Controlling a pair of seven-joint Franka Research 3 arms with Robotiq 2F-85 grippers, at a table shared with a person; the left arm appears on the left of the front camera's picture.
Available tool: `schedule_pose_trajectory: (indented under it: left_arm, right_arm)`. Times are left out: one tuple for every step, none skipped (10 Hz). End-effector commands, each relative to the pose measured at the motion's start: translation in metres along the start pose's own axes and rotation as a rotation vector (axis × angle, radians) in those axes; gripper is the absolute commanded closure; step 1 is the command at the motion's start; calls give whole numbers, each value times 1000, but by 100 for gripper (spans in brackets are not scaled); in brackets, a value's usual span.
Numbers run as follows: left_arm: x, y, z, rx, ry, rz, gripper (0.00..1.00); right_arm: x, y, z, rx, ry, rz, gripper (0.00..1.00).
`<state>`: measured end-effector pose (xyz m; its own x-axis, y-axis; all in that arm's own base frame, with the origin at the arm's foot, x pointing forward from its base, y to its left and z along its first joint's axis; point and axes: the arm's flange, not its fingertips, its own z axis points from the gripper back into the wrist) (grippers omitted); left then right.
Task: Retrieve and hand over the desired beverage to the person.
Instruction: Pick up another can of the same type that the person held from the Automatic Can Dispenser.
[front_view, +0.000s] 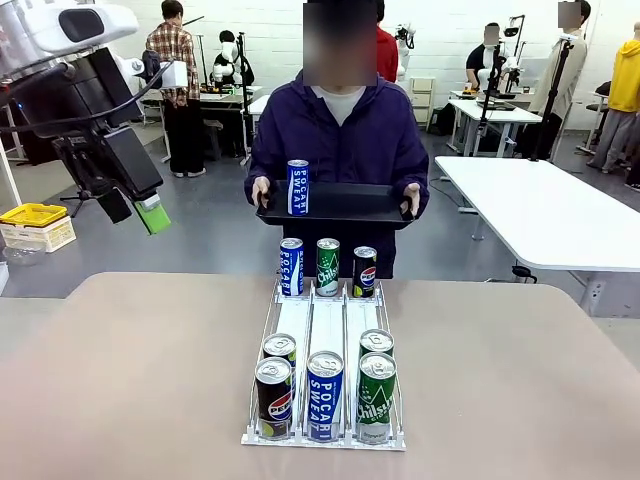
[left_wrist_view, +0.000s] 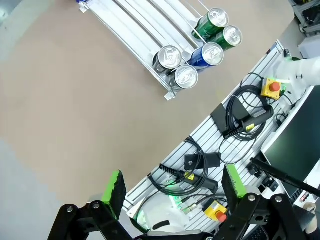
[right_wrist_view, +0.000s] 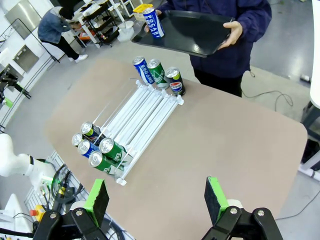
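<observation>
The left gripper (front_view: 133, 210) is hanging empty at ten o'clock in the front view, jaws spread wide. The right gripper (right_wrist_view: 156, 199) is gaping too, holding nothing. A slim blue Pocari Sweat can (front_view: 298, 187) is standing upright on the glossy black tray (front_view: 350, 203) that the person (front_view: 340, 140) is holding at twelve o'clock beyond the wire rack (front_view: 326, 325). The handover is looking done. If another drink is wanted, the next move is calling for a descent onto a smooth cylindrical can.
</observation>
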<state>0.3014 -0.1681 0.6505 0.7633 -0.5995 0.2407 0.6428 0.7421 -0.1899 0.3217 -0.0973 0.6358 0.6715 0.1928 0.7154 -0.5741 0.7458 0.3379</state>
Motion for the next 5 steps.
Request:
schedule_pose_trajectory:
  left_arm:
    - [-3,-3,-5,8,3,-9,0]
    - [-3,-3,-5,8,3,-9,0]
    - [0,-2,-1,0,3,-4,0]
    - [18,-23,-18,8,-13,180,0]
    - [40,-45,-42,58,-75,428,0]
  right_arm:
    - [2,-2,-1,34,-21,12,0]
    - [2,-2,-1,34,-21,12,0]
    - [2,-2,-1,34,-21,12,0]
    - [2,-2,-1,34,-21,12,0]
    - [2,-2,-1,34,-21,12,0]
